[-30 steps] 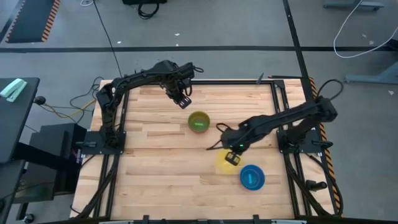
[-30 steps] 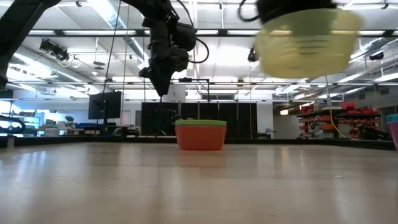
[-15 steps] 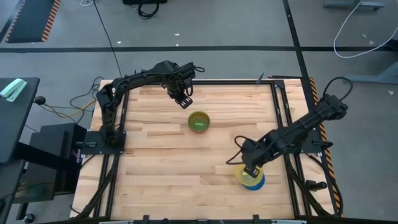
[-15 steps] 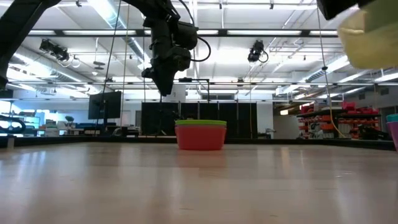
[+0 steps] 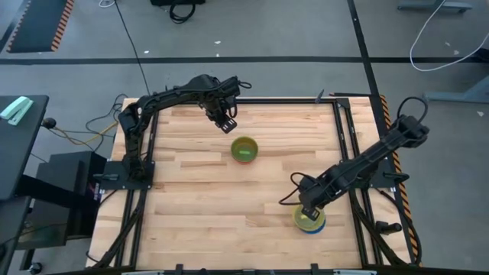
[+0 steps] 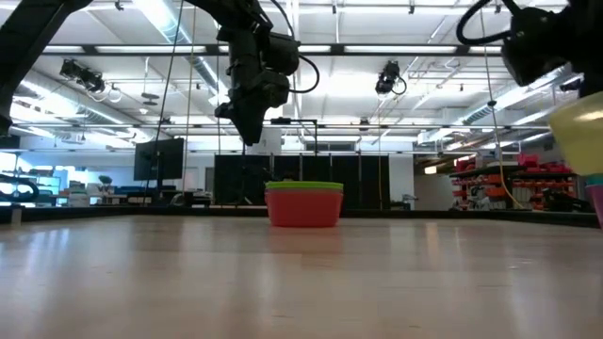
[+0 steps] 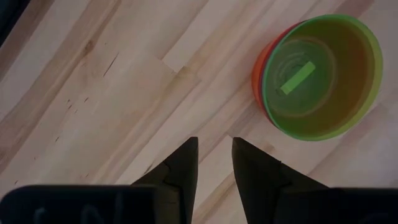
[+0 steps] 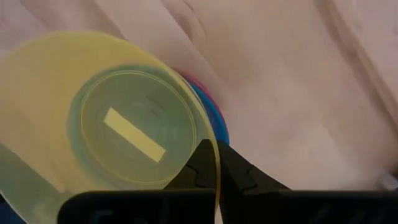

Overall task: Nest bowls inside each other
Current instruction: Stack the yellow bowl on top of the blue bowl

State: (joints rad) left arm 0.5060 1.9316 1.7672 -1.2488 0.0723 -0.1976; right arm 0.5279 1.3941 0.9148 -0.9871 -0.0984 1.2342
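Gripping the yellow bowl (image 8: 99, 130) by its rim, one finger inside and one outside the wall, the right claw (image 5: 309, 214) is holding it directly over the blue bowl (image 8: 216, 121) at the near right of the bench (image 5: 191, 191). A pinch on the rim is keeping the bowl's mouth up and its underside free, which is what a drop into another bowl needs. In the right wrist view a blue edge and a pink-red edge (image 8: 198, 87) are peeking out from under the yellow wall, so the receiving stack is appearing to be at least two deep. In the low view the yellow bowl is hanging at the far right edge, above a sliver of pink-red; I cannot tell whether it is seated yet. Judgement: this is the lowering step, with release due once the bowl is sitting centred.

Farther back, near mid-bench, the green bowl (image 5: 244, 150) is sitting nested in the orange bowl (image 7: 258, 74), both upright.

Beyond them, toward the far edge, the left claw (image 5: 223, 122) is hovering above bare wood just beside that pair, fingers nearly closed with a narrow gap and gripping nothing, apparently waiting clear of the right arm's work.
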